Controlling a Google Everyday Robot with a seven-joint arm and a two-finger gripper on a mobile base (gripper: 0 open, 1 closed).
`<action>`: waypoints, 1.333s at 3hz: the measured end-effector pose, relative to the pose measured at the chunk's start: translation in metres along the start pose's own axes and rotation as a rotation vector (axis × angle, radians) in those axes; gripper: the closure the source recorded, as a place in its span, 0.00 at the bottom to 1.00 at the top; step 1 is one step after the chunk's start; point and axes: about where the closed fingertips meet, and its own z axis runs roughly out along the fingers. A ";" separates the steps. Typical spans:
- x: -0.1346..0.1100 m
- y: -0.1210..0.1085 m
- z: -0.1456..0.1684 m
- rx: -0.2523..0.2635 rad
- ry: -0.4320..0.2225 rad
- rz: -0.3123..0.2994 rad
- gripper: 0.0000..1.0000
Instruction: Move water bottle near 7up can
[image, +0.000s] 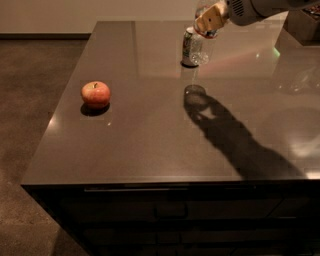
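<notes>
**Bottle held aloft beside the can at the far edge of the bench**

At the far left lies the brown floor (30, 100), running along the side of the dark, glossy bench (145, 145). On the bench's left part sits a red-and-yellow apple (95, 93), upright with its stem up. It stands alone, well apart from everything else.

Towards the middle, near the back of the bench, stands the 7up can (188, 46), upright, green and white with a silver top. Just to its right is the water bottle (203, 49). Its clear lower body shows, and in this view it overlaps the can's right side. Whether the two touch cannot be told. The bottle hangs roughly upright, and its round shadow falls on the bench nearer the camera, apart from its base, so it appears lifted off the surface.

The gripper (209, 22) sits at the top of the picture, above and to the right of the can. Its jaws are clamped on the bottle's upper part, with one tan finger (210, 18) covering the label area. The pale arm reaches out to the upper right corner.

A long dark shadow (235, 145) of the arm stretches across the bench to the lower right. At the far right back corner stands a dark box-like object (306, 24), partly cut off. Below the bench edge runs a dark drawer front (170, 212).
</notes>
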 end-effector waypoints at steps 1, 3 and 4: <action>0.006 -0.028 0.015 0.024 0.066 0.051 1.00; 0.036 -0.047 0.051 -0.024 0.149 0.144 1.00; 0.031 -0.048 0.069 -0.026 0.126 0.134 1.00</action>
